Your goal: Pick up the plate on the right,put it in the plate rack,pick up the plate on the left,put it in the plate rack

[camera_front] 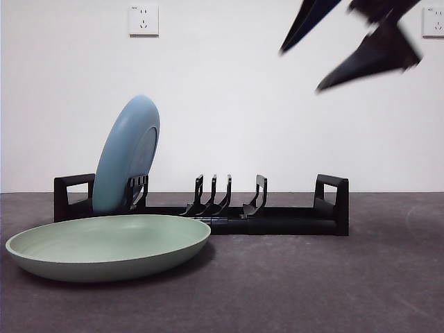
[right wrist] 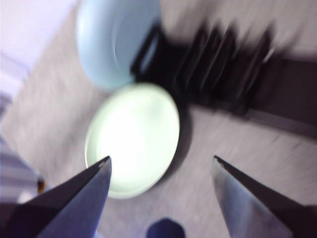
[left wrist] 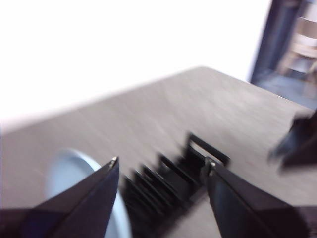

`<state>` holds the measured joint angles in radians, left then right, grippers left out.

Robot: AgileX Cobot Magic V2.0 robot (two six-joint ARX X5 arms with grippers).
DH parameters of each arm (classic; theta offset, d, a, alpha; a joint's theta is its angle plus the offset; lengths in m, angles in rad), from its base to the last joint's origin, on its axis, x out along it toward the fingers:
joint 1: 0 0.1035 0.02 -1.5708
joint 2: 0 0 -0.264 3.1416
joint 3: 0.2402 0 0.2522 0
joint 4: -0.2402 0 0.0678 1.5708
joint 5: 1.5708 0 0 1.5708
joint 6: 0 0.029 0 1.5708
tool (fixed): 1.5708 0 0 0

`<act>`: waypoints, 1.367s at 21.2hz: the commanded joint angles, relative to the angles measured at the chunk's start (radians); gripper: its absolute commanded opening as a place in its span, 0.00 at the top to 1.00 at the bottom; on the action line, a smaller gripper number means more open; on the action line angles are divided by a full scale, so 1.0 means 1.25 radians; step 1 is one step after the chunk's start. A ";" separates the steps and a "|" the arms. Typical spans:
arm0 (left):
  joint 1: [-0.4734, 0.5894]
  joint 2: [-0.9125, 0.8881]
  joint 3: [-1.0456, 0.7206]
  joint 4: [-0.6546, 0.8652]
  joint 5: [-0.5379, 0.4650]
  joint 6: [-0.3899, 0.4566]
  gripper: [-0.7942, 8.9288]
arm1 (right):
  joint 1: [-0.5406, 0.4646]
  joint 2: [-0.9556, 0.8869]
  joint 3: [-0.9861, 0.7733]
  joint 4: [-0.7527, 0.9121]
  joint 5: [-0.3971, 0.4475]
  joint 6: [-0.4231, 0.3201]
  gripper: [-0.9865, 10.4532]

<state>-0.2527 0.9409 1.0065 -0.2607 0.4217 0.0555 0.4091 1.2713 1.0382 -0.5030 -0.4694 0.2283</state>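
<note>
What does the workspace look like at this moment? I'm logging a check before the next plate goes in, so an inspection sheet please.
Surface: dark grey table, matte, with a white wall behind.
Job's things: blue plate stands tilted on edge at one end of the black plate rack; green plate lies flat on the table in front of that end, not racked.
Clutter: nothing seen.
Grippers: left gripper open, empty, above the rack; right gripper open, empty, high up to the right of the green plate. Both views are blurred.
Cables: nothing seen.
Surroundings: wall sockets high on the wall.
</note>
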 commanded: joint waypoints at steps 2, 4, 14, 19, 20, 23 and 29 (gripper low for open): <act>-0.064 -0.120 -0.001 -0.061 -0.168 0.133 0.62 | 0.054 0.117 0.003 0.030 -0.001 0.006 0.62; -0.103 -0.167 0.016 -0.114 -0.274 0.205 0.62 | 0.078 0.186 0.003 0.056 -0.001 0.014 0.62; -0.207 -0.188 0.095 -0.262 -0.442 0.297 0.62 | 0.144 0.465 0.076 0.143 -0.025 0.042 0.65; -0.207 -0.164 0.095 -0.284 -0.443 0.297 0.62 | 0.158 0.518 0.101 0.145 -0.021 0.055 0.72; -0.207 -0.159 0.095 -0.289 -0.443 0.297 0.62 | 0.159 0.523 0.101 0.146 -0.020 0.056 0.73; -0.207 -0.143 0.095 -0.290 -0.444 0.297 0.62 | 0.159 0.530 0.101 0.146 -0.018 0.057 0.80; -0.207 -0.112 0.095 -0.291 -0.444 0.297 0.62 | 0.160 0.530 0.101 0.144 -0.015 0.077 0.92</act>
<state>-0.5083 0.8070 1.1286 -0.6277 -0.1295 0.4191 0.6075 1.9224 1.1648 -0.3199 -0.4900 0.3141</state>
